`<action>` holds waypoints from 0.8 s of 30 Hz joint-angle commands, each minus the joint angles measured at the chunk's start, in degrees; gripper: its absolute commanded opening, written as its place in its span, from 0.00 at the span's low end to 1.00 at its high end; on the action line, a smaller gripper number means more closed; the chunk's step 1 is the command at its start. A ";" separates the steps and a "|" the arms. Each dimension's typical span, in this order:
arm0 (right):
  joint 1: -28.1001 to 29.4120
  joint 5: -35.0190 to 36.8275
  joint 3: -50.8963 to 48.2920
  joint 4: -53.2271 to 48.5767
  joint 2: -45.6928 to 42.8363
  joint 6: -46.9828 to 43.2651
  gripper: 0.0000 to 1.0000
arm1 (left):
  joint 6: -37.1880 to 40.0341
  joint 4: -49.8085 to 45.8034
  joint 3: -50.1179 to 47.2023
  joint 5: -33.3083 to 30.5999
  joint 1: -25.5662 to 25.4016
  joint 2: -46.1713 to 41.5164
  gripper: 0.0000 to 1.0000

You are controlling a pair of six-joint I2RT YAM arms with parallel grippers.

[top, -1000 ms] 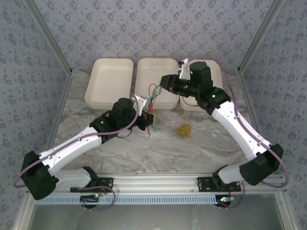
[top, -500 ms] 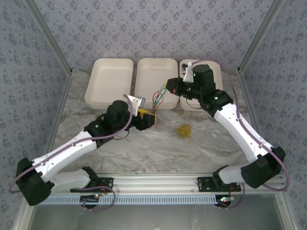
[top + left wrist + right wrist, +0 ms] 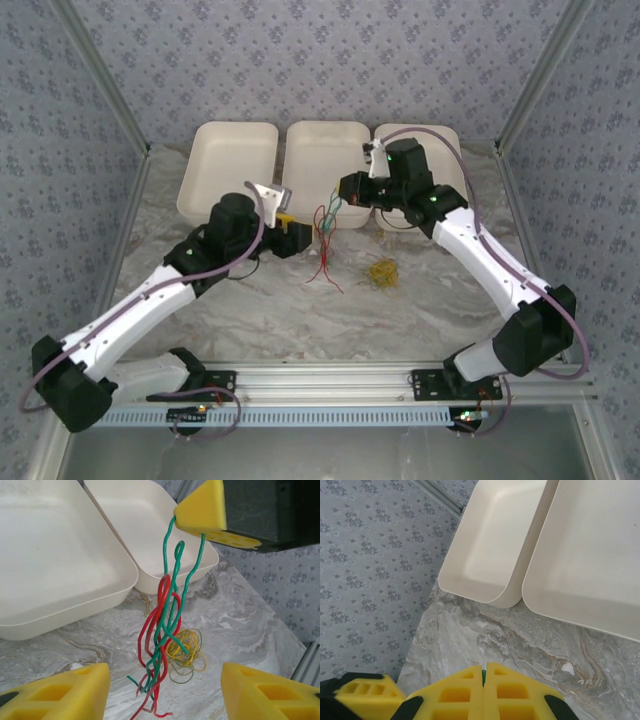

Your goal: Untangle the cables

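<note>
Right pincer (image 3: 345,188): shut on the green tops, holding the red and green cables (image 3: 165,625) up over the table (image 3: 250,300).
Left pincer (image 3: 303,234): open, empty, beside the bunch.
Yellow cables (image 3: 383,272): heaped on the table, apart.
Left to do: I think, pull red from green.

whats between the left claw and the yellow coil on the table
The red and green cables, hanging from the right claw in front of the coil; clearest in the left wrist view.
</note>
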 commanded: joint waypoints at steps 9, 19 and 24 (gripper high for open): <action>2.92 -0.42 -1.48 0.77 -0.83 0.27 0.00 | 2.13 4.25 4.85 -0.34 -0.40 10.16 0.24; -12.56 1.46 -13.32 2.63 -11.29 4.50 0.00 | -4.74 6.62 -8.93 -10.02 3.61 -5.64 0.00; -18.57 -1.58 -12.74 2.37 -14.23 5.72 0.00 | -8.65 2.74 -14.01 -10.34 9.96 -12.74 0.00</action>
